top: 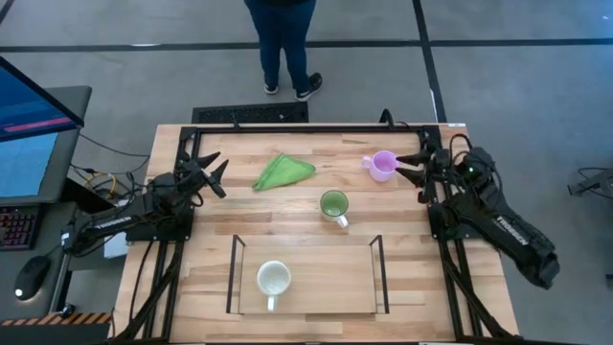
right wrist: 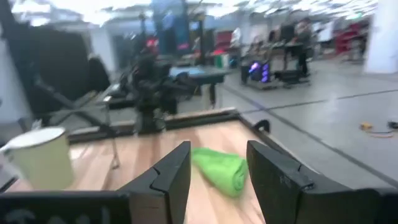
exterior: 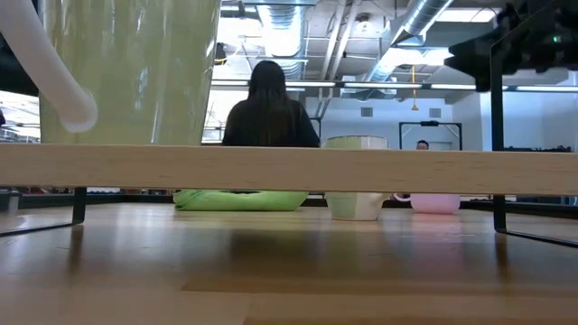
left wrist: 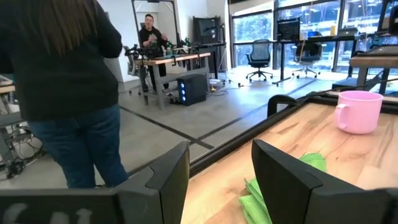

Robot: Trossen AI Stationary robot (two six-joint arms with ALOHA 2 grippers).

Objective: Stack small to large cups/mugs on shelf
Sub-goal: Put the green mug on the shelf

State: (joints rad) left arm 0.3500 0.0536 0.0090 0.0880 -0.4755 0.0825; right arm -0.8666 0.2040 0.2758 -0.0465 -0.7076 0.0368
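The white mug (top: 273, 279) stands upright on the shelf's clear top (top: 326, 287), toward its left end; it looms large in the low view (exterior: 126, 72). The green mug (top: 333, 205) stands on the table beyond the shelf. The light purple mug (top: 381, 165) stands at the far right and also shows in the left wrist view (left wrist: 359, 112). My right gripper (top: 406, 168) is open and empty just right of the purple mug. My left gripper (top: 218, 171) is open and empty at the far left, its fingers toward the green cloth.
A crumpled green cloth (top: 283, 172) lies on the table between my left gripper and the purple mug. The shelf's black side frames (top: 235, 273) rise at both its ends. A person (top: 283, 43) stands beyond the table's far edge. A monitor (top: 29, 115) stands left of the table.
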